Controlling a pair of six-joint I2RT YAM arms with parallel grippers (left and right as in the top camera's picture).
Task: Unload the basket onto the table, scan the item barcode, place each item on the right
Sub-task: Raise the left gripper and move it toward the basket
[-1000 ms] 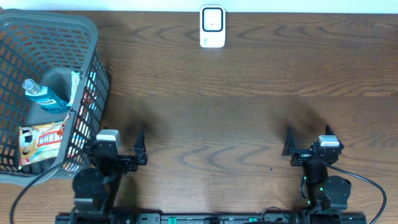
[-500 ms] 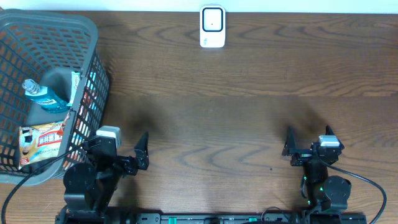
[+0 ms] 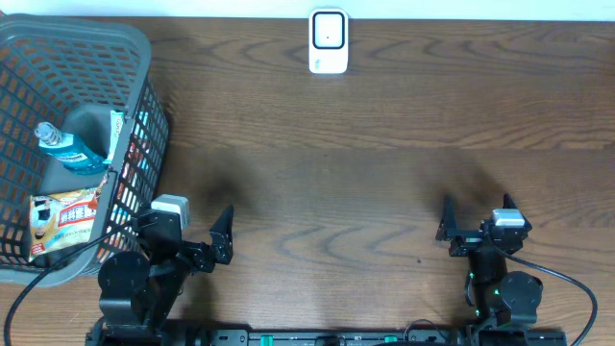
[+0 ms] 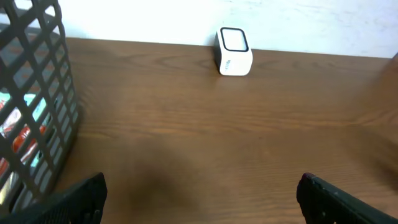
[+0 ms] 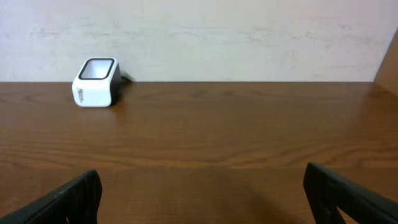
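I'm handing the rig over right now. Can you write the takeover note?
Left gripper: open, empty, next to the basket.
Right gripper: open, empty, at the near right.
Items: blue bottle and snack packet lie in the basket. The barcode scanner stands at the far edge, centre.
Done: nothing picked up or scanned.
Left: lift an item out and show its barcode to the scanner.
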